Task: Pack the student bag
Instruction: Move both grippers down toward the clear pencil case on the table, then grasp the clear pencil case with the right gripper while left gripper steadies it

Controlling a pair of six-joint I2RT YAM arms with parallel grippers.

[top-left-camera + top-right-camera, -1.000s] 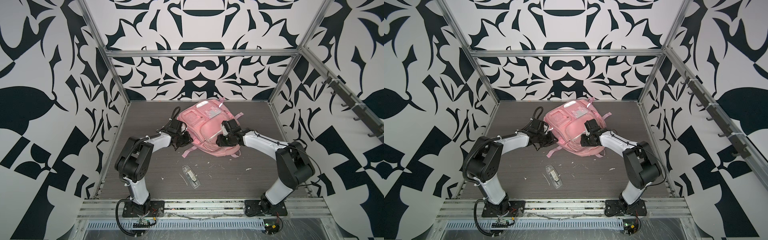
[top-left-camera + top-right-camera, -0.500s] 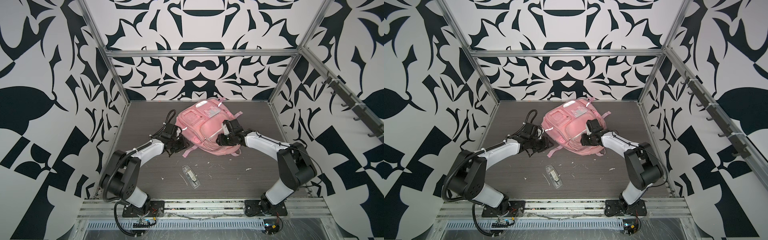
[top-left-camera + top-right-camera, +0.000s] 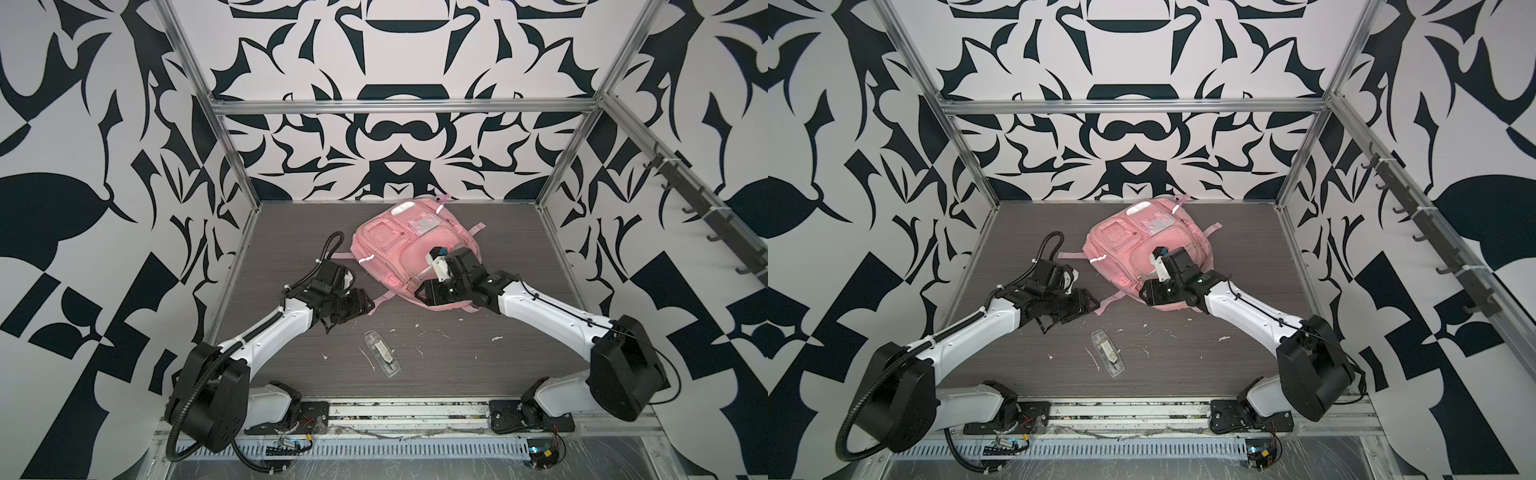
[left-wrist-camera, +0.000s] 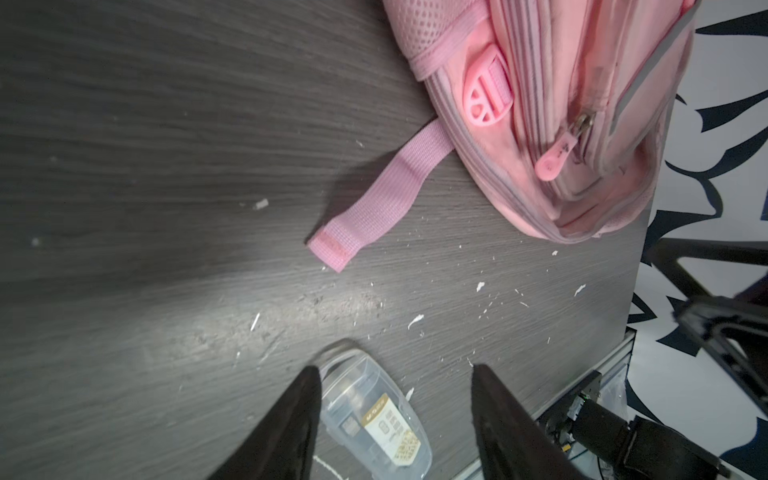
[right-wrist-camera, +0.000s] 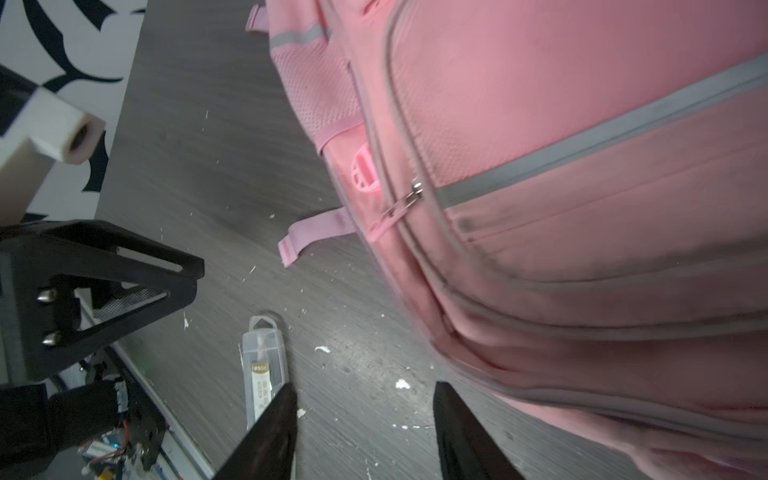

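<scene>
The left fingers (image 4: 291,436) are pulling back from the bag (image 3: 399,241) and spreading wide, empty; the right fingers (image 5: 272,436) are gaping empty beside it (bag lying on the table (image 3: 291,232), clear case (image 3: 380,359) probably next)

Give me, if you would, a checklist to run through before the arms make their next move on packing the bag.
1. Is the left gripper free: ok, jaws apart, nothing between them.
2. Is the right gripper free: ok, jaws apart beside the student bag, not gripping it.
3. Is the clear case easy to reach: ok, it lies flat on the table in front of the bag, apart from it.
4. Is the bag open for packing: not ok, no open compartment shows in any view.
5. Is the loose strap out of the fingers: ok, it lies flat on the table.
</scene>
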